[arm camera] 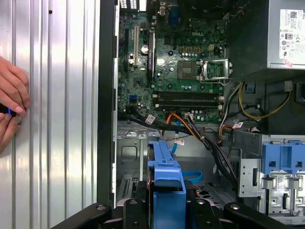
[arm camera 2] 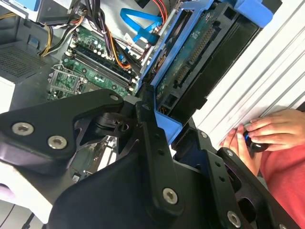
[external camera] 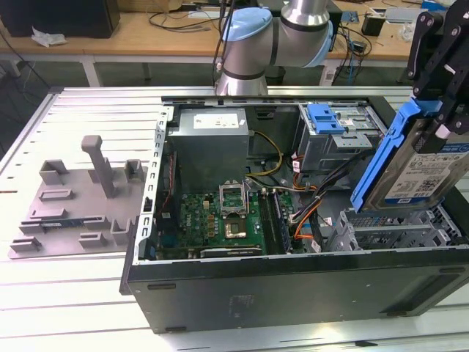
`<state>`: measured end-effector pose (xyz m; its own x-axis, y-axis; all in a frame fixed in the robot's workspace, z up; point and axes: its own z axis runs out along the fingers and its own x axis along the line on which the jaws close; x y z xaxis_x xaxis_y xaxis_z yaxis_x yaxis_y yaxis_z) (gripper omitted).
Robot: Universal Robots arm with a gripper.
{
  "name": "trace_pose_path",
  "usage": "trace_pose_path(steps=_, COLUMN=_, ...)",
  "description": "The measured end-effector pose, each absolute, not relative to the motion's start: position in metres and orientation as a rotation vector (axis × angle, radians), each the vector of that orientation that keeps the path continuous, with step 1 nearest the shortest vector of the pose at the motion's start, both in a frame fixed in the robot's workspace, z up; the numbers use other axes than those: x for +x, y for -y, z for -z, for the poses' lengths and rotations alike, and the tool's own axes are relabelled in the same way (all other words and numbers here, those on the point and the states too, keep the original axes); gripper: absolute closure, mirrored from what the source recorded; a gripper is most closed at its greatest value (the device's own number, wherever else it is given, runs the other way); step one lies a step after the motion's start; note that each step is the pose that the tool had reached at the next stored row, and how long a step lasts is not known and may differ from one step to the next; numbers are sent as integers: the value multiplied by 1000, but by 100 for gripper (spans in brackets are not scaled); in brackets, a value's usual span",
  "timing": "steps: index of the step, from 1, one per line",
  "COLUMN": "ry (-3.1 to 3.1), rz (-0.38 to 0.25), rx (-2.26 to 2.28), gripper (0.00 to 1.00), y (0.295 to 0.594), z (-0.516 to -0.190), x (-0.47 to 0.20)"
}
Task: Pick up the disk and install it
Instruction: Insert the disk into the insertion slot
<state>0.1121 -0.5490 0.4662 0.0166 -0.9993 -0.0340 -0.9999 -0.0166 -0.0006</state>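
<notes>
The tool (external camera: 438,110) clamps the disk (external camera: 419,170) by its blue bracket (external camera: 381,158), tilted above the open computer case (external camera: 220,293); the exterior view's edge cuts off the tool's body.

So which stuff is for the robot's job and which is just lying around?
For the job: disk, held up by the tool; open computer case; drive cage.
Just lying about: grey plastic fixture on the table; a person's hand beside the case.
</notes>
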Motion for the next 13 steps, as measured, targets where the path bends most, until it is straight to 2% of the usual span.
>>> trace_pose_path(steps=13, ry=-2186, rz=-37, rx=-2222, gripper=63, y=550, z=-458, x=112)
